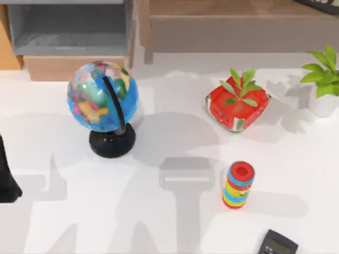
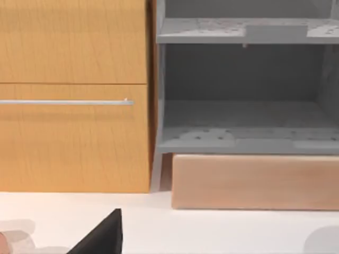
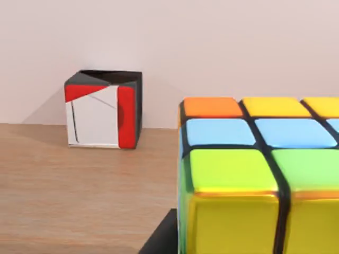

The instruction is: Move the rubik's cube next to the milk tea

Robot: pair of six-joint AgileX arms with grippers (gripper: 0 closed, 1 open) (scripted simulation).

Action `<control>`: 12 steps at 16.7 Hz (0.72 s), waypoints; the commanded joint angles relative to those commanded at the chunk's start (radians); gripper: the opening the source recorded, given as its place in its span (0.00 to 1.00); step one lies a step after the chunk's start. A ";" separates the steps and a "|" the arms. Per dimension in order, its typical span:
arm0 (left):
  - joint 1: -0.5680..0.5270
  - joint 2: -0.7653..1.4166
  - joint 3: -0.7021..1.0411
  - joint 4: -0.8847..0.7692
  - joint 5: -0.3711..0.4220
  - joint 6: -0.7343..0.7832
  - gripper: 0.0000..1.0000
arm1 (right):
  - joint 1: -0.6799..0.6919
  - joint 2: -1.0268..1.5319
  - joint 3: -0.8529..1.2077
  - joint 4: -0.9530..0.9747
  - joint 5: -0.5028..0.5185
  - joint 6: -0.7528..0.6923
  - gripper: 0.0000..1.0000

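**Cube in the right gripper, milk tea on the wooden top, a gap left to close**

The rubik's cube (image 3: 259, 180) looms close in the right wrist view, held by the right gripper in front of a wooden surface (image 3: 63, 201). The milk tea (image 3: 103, 108), a red, white and black carton, stands farther back against the wall, apart from the cube with bare wood between them. A dark wedge (image 3: 159, 238) shows at the cube's foot. It belongs to the right gripper, which is clamped on the cube.

The left arm (image 1: 6, 180) sits parked at the left edge of the desk (image 1: 159, 222), past the globe (image 1: 102, 96); its grip state cannot be told.

In my judgement this is the carrying or approach step. The next move calls for keeping a firm hold, then bringing the cube just beside the carton without knocking it.
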 joint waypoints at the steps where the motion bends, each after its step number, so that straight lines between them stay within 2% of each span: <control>1: 0.000 0.000 0.000 0.000 0.000 0.000 1.00 | 0.005 0.008 0.013 -0.011 -0.001 -0.001 0.00; 12: 0.000 0.000 0.000 0.000 0.000 0.000 1.00 | -0.027 -0.003 0.026 -0.082 0.010 0.005 0.00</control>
